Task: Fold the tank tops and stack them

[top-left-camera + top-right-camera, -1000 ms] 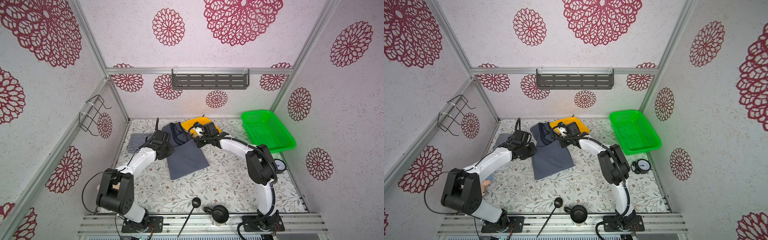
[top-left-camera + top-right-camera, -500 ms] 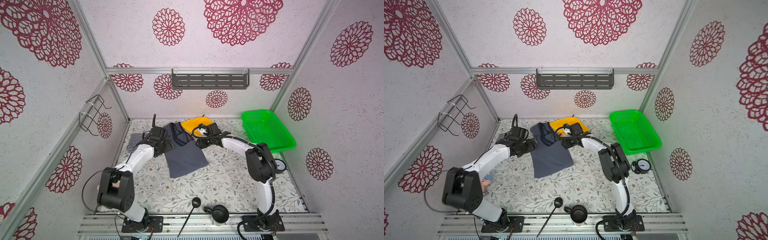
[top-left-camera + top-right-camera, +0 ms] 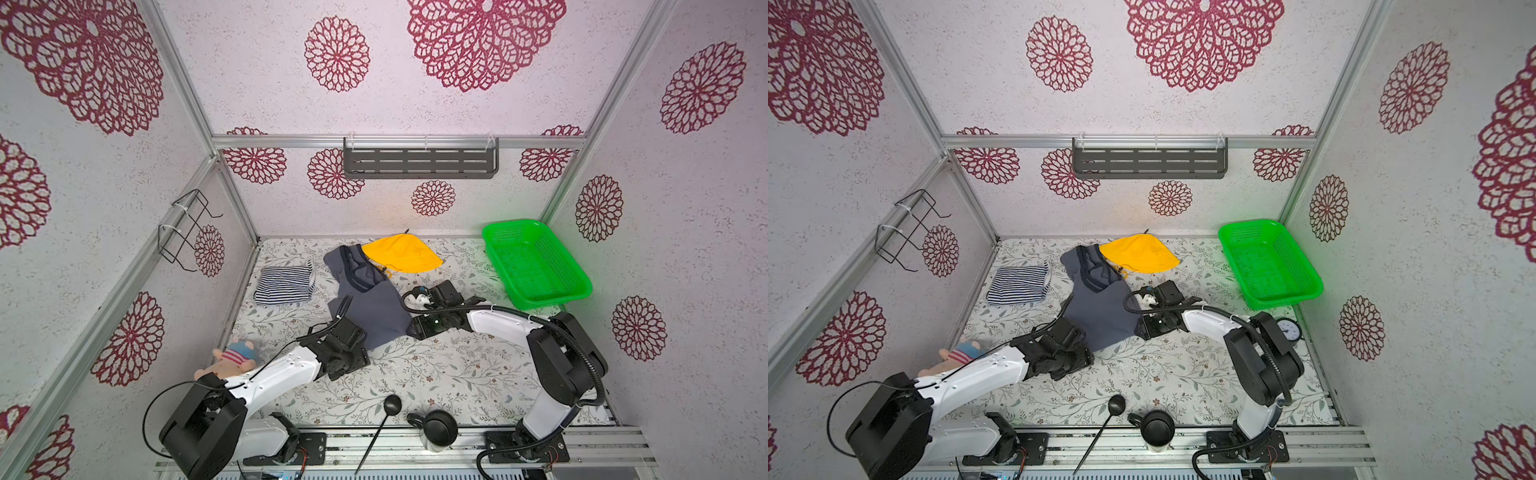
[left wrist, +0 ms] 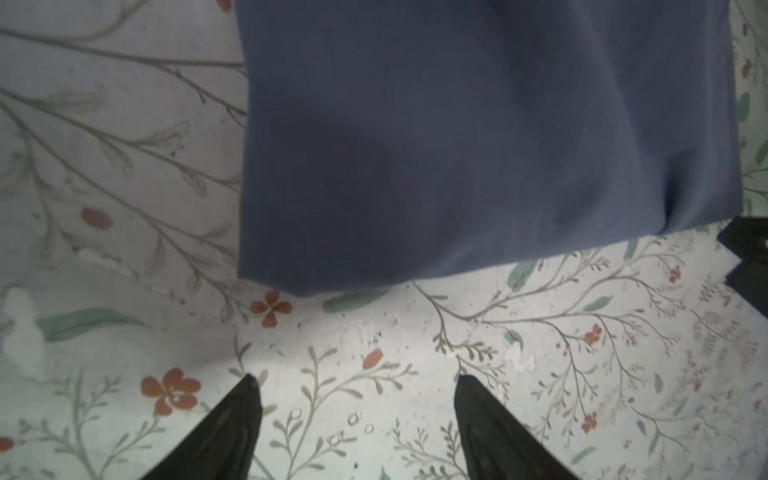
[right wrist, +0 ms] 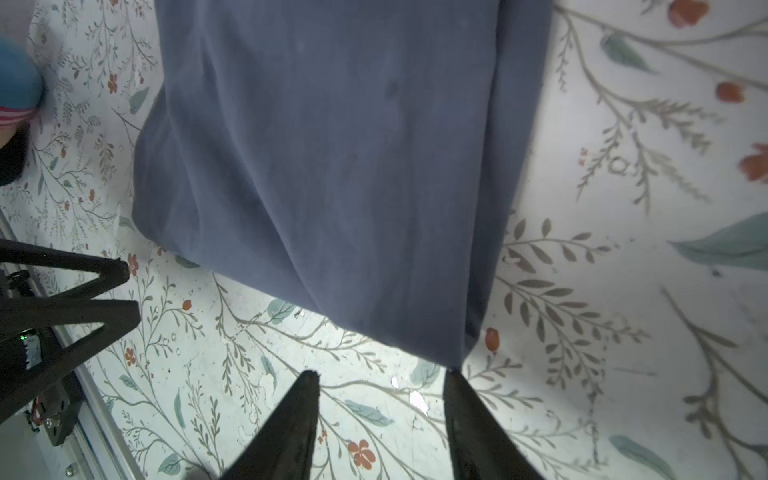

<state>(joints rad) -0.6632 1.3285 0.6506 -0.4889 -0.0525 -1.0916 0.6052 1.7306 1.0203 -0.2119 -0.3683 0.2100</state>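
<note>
1. Okay, left gripper (image 4: 353, 378): jaws wide apart, nothing between them, low over the table (image 4: 540, 374), just short of the hem of the blue-grey tank top (image 4: 478, 124).
2. Right gripper (image 5: 382, 372): jaws parted, empty. One corner of the blue-grey tank top lies right at a fingertip (image 5: 457, 386).
3. Blue-grey tank top lies flat mid-table between both grippers, its bunched strap end touching the yellow hat (image 3: 401, 253).
4. Striped tank top (image 3: 284, 284): folded, by the left wall, just beside the blue-grey tank top.

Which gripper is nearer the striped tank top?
Left. The left gripper is at the hem corner of the blue-grey top nearest the striped tank top; the right gripper at the opposite corner.
</note>
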